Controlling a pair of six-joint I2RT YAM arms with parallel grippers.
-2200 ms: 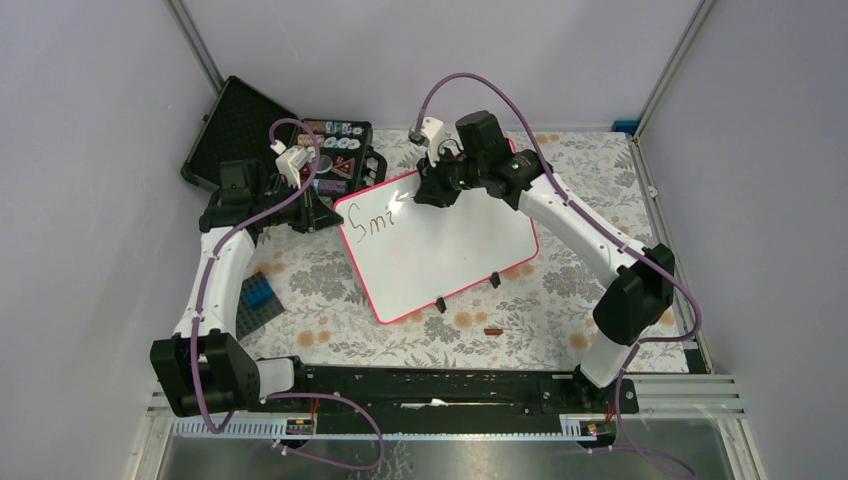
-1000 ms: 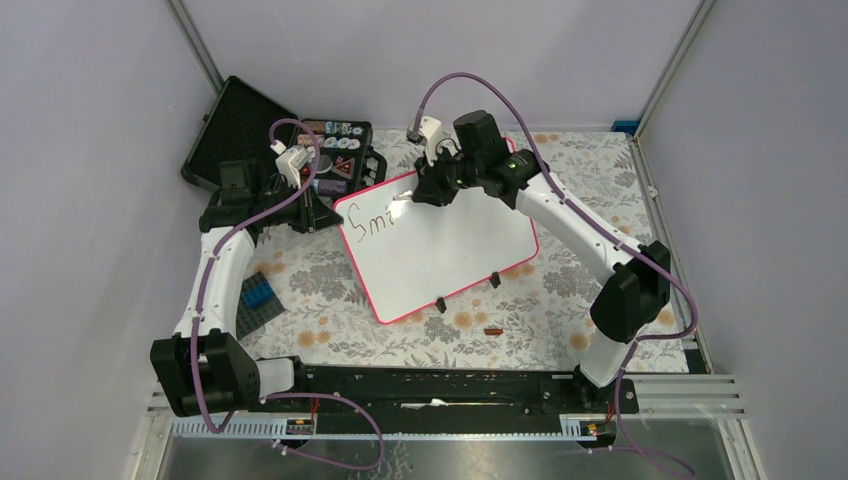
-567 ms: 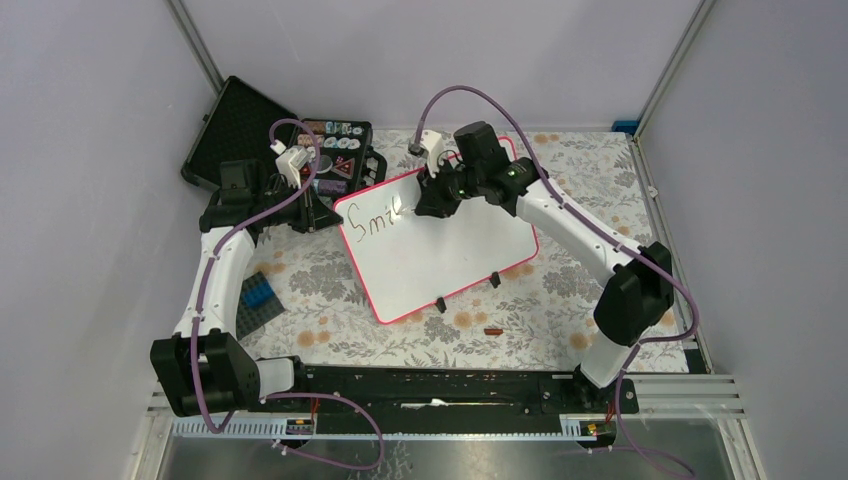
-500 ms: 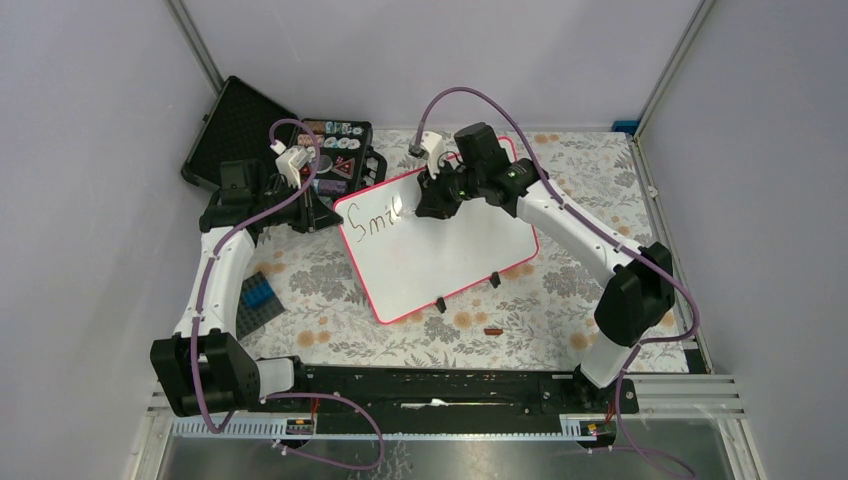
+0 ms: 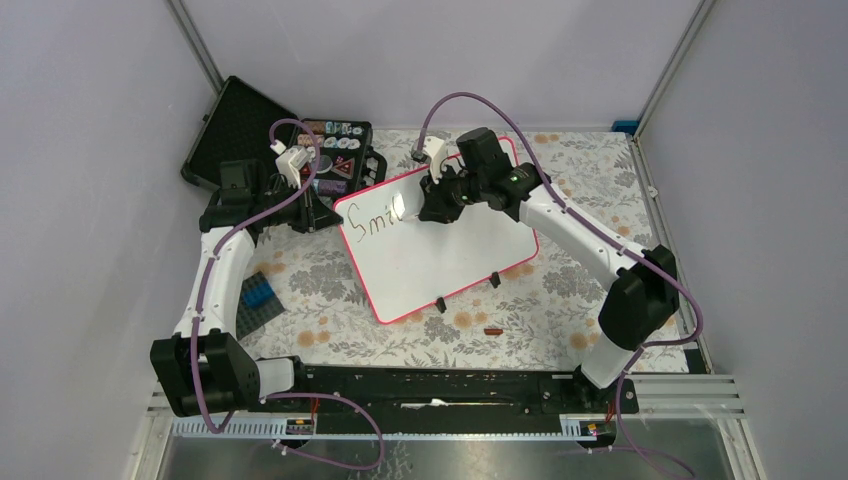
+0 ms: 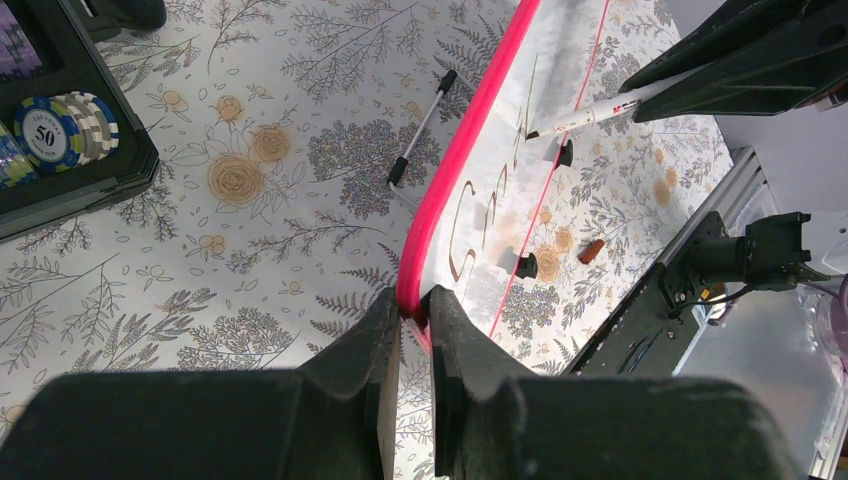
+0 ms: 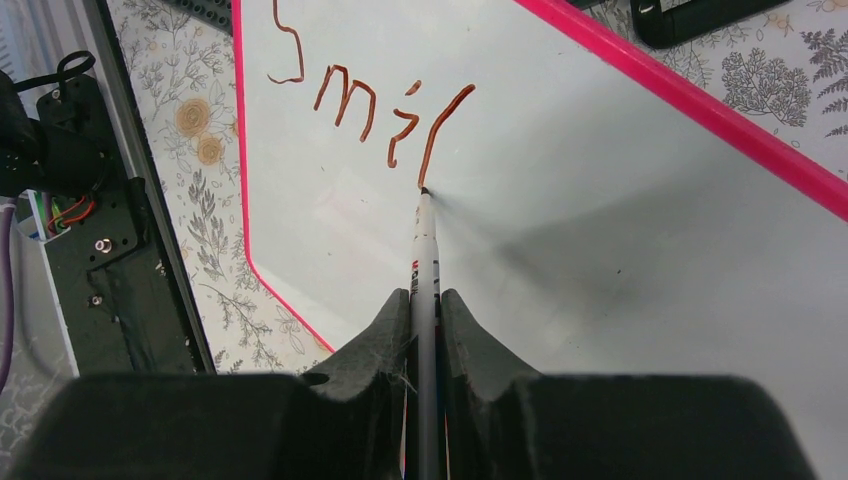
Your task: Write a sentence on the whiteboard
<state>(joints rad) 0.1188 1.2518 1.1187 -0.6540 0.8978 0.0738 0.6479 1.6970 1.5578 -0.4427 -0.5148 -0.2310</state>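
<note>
The whiteboard (image 5: 450,255), white with a pink-red rim, stands tilted on the flowered table. My left gripper (image 5: 322,212) is shut on the rim at the board's left corner (image 6: 412,310). My right gripper (image 5: 432,205) is shut on a white marker (image 7: 427,250), whose tip touches the board at the foot of the last stroke. The sentence (image 7: 370,110) reads "Smil" in dark strokes near the board's upper left (image 5: 372,222). In the left wrist view the marker (image 6: 590,110) leans onto the board face (image 6: 560,70).
An open black case (image 5: 240,135) with poker chips (image 6: 60,120) lies behind the left gripper. A thin metal leg of the board's stand shows beside the board's rim. A blue brick plate (image 5: 258,298) and a small brown piece (image 5: 491,329) lie nearer the bases.
The right gripper has shifted a little down the board. The writing has grown from "Smi" to "Smil". The left arm has kept still.
</note>
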